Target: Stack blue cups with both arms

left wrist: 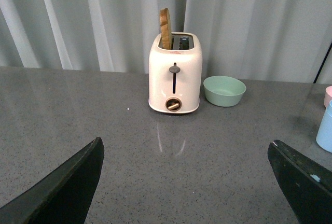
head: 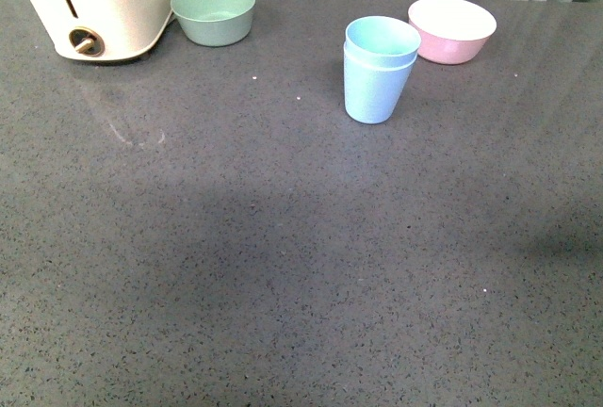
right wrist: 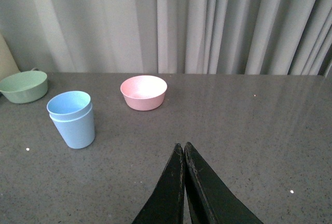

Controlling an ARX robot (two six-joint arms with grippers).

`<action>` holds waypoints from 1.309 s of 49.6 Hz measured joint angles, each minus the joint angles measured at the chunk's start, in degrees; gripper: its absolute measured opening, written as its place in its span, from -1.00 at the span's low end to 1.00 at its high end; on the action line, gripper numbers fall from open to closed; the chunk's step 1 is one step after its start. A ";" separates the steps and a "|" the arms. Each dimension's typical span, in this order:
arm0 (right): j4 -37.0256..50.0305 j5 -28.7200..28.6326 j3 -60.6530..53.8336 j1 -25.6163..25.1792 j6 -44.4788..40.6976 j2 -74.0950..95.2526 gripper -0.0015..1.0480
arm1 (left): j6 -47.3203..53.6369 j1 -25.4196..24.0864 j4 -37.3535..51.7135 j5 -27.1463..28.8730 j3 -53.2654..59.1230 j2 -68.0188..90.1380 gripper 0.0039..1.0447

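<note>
The two pale sky-blue matte plastic cups (head: pixel 381 70) stand nested, one inside the other, upright on the speckled dark grey countertop (head: pixel 283 266), at about one o'clock from the middle of the front view. The inner cup's rim sits a little proud of the outer one's and leans slightly. As things lie, the stacking looks done.

They are probably light and stiff, thin-walled, with a smooth tapering surface that could slip up out of a pinch. A hold across the outer wall just under the rim, or one finger inside the mouth and one outside, would suit best. A side push could easily tip the pair, since the base is narrow.

Just beside the cups at two o'clock sits the pink bowl with a white inside (head: pixel 452 29), close but apart. Well off at ten o'clock are the sage-green bowl (head: pixel 214 13) and the cream toaster (head: pixel 94 2), which holds a wooden slab in one slot.

The right gripper (right wrist: pixel 183 154) has its black fingers pressed together on nothing, pulled back from the cups. The left gripper (left wrist: pixel 184 182) is spread wide and empty, facing the toaster.
</note>
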State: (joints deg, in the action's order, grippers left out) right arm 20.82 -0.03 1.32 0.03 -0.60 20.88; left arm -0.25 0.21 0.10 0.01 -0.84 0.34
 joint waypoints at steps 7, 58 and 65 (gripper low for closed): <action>-2.97 0.00 0.00 0.00 0.00 -3.08 -0.96 | 0.00 0.00 0.00 0.00 0.00 0.00 0.84; -20.68 0.04 0.04 0.00 -0.02 -20.50 -0.10 | -0.02 0.00 0.00 0.00 0.00 0.00 0.84; -20.68 0.04 0.04 0.00 -0.02 -20.50 0.30 | -0.02 0.00 0.00 0.00 0.00 0.00 0.84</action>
State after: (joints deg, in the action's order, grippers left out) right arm 0.14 0.01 1.37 0.03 -0.62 0.38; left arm -0.27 0.21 0.10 0.01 -0.84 0.34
